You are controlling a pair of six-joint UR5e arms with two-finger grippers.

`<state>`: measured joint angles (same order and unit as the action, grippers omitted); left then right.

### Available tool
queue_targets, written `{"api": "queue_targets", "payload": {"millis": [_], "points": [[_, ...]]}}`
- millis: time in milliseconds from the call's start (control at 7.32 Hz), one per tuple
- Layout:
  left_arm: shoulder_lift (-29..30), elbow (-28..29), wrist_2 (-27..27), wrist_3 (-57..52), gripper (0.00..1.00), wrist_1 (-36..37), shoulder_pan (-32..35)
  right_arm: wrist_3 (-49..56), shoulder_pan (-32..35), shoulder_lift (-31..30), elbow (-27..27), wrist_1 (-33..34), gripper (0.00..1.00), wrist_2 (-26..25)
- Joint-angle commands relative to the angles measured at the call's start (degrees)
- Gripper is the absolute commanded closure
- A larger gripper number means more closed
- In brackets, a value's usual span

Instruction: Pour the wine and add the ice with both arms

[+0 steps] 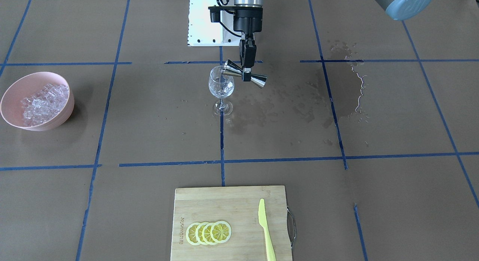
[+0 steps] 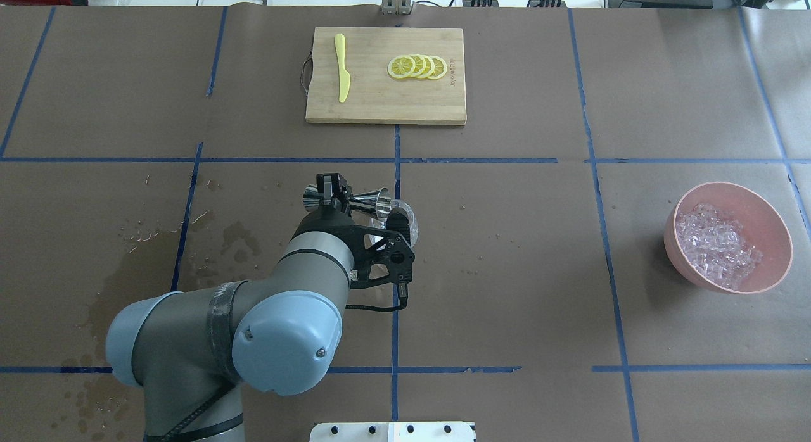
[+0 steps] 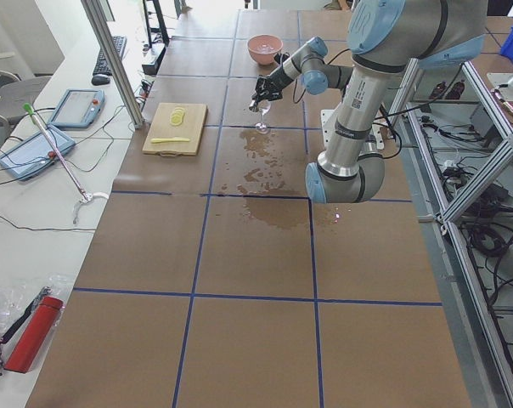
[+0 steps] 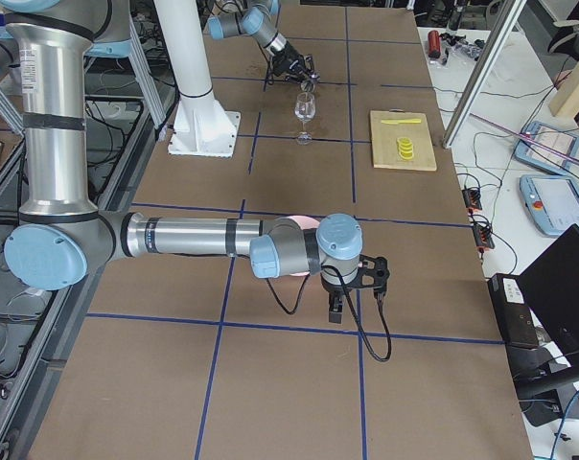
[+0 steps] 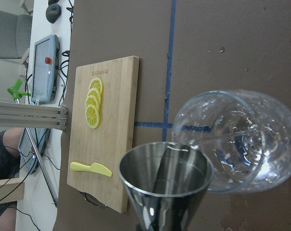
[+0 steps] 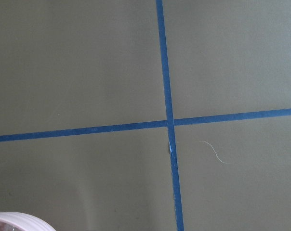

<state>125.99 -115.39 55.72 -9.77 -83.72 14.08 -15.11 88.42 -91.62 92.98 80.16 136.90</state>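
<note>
Two jobs on the sheet; judged to be on the first, the pour.

Overhead view, left to right:
- Wet stain [image 2: 120, 284] on the table [image 2: 507, 271], far left.
- Left arm [image 2: 253, 328] reaches forward to mid-table. The left gripper [image 1: 246, 73] is clamped on the waist of the steel jigger [image 1: 259, 80].
- Jigger tipped close to level, with one cup mouth at the rim of the wine glass [image 1: 221, 87]. The glass is upright on its foot.
- Wine too faint to make out in the glass. The left wrist view shows a thin stream running from the jigger into the glass, so the pour is still going.
- Pink bowl [image 2: 673, 239] stands far right, well apart from the glass. Ice [image 2: 716, 246] is heaped in it, none in the glass.
- Right gripper [image 4: 335, 309] shows only in the right side view, hanging well above the table near the bowl. Cannot tell whether its fingers are apart or together.

Next move, as a judgement: right the jigger and draw it clear without knocking the rim. The right arm must then pinch one slippery cube and carry it across.
</note>
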Motion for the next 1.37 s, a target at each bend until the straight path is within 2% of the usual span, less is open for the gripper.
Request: {"api": "queue_targets", "payload": {"millis": [0,546,819,1093,1229], "points": [[0.0,0.2,0.0,-0.4,1.0,0.2,0.1,0.0,0.0,0.0,0.0,0.0,0.0,0.0],[-0.2,0.1,0.0,-0.4,1.0,0.2,0.3,0.1,0.0,0.0,-0.1,0.0,0.0,0.0],[-0.7,-1.8,-0.1,0.3,1.0,-0.1,1.2,0.0,0.0,0.0,-0.1,0.0,0.0,-0.1],[-4.2,-4.2,0.0,7.3,1.0,-1.5,1.6,0.0,0.0,0.0,-0.1,0.0,0.0,-0.1],[-5.9,-4.1,0.0,12.4,1.0,-6.0,1.7,0.0,0.0,0.0,-0.1,0.0,0.0,-0.1]]}}
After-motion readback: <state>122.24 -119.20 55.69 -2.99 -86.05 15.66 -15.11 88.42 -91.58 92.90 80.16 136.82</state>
